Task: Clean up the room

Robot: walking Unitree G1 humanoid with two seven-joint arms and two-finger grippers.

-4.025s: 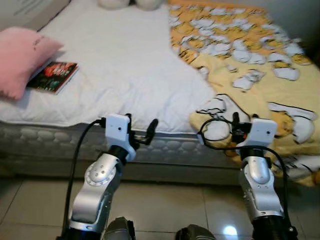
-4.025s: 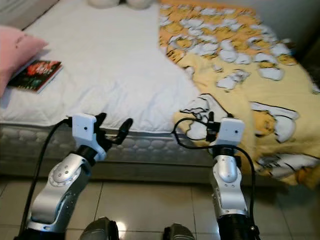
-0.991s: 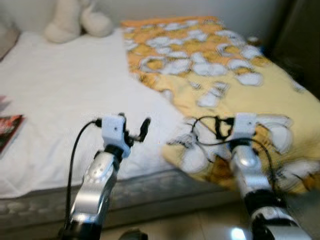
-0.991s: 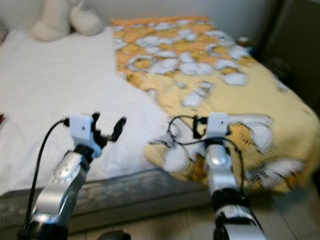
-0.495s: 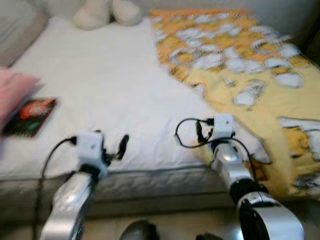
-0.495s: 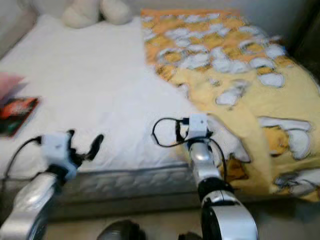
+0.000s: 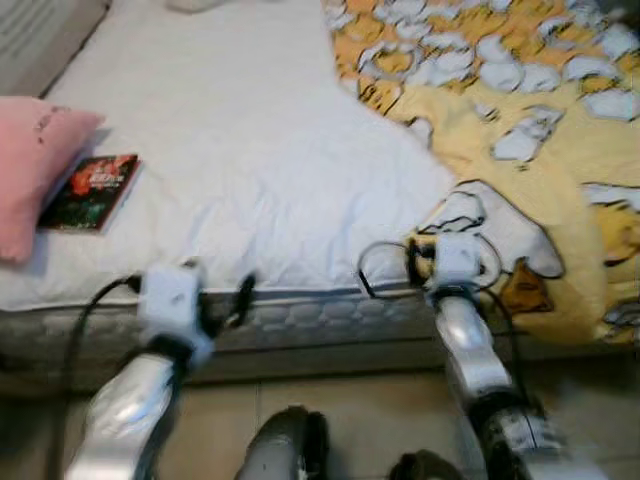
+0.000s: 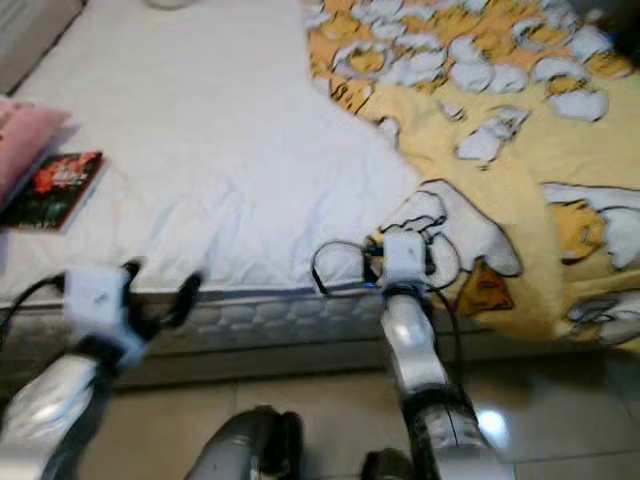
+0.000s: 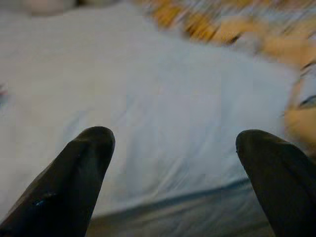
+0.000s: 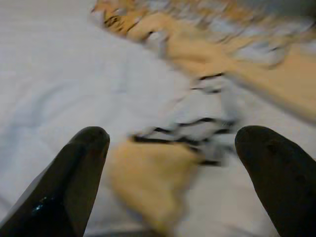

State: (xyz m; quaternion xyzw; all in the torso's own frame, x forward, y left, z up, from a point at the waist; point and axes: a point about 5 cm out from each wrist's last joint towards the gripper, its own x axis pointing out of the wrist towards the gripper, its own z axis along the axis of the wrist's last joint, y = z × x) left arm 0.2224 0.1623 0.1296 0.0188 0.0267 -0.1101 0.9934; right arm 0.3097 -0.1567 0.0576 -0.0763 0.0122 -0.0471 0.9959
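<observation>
A bed with a white sheet [image 7: 250, 150] lies before me. A yellow blanket [image 7: 520, 110] with white cartoon print covers its right side, and one corner [image 7: 500, 240] is folded over at the near edge. A pink pillow [image 7: 30, 170] and a dark book [image 7: 95, 192] lie at the left edge. My left gripper [image 9: 175, 143] is open with nothing in it, held at the mattress side [image 7: 300, 320]. My right gripper [image 10: 170, 143] is open and empty too, just short of the blanket's folded corner [image 10: 148, 182].
Beige floor tiles [image 7: 370, 420] run along the bed's near side. My two feet [image 7: 290, 455] stand on them close to the bed frame. A headboard or wall [image 7: 40, 30] borders the bed at the far left.
The whole picture has shifted: the camera has tipped down and back, bringing more of my feet into view. My left arm keeps about the same height and my right gripper has come down, fingers of both still apart.
</observation>
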